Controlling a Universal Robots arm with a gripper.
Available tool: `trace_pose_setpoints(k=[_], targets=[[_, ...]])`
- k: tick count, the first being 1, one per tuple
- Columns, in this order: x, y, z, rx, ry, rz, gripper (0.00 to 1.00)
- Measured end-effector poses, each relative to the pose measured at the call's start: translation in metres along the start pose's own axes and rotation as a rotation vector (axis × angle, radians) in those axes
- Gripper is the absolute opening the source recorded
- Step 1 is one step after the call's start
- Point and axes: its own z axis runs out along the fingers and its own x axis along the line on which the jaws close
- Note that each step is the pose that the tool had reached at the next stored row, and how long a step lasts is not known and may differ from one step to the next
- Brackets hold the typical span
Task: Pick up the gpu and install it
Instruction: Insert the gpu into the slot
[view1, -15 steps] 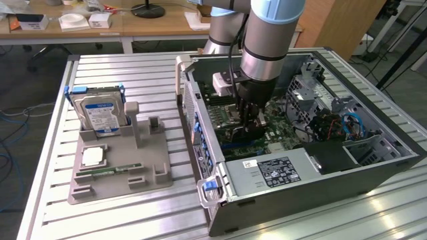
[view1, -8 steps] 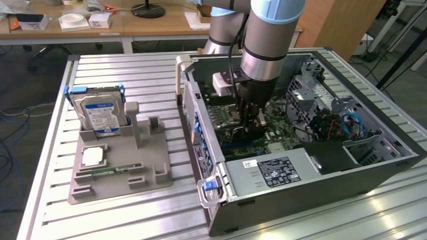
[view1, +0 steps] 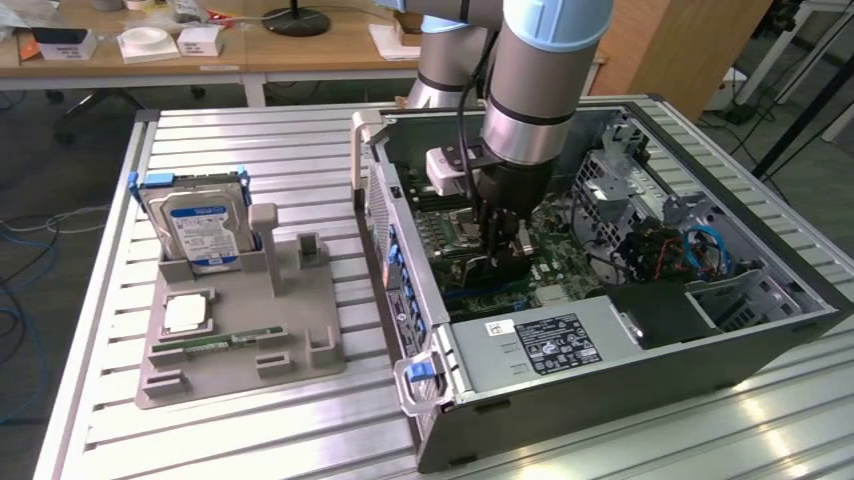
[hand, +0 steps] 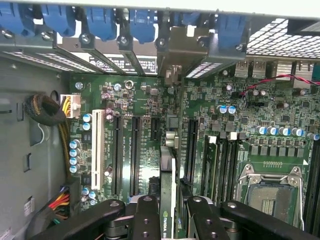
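While the gripper pinches the gpu edge-on over the motherboard slots inside the case at the exterior view's right, it seems light, stiff, fragile: best held by its edges.

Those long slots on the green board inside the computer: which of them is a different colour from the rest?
The white slot, the one nearest the yellow wires. The other long slots beside it are all black.
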Motion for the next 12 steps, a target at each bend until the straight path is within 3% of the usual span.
trace_pose_setpoints(k=[12], targets=[[-0.0005, 0.0003, 0.0020, -0.0002, 0.0003, 0.001, 0.26]])
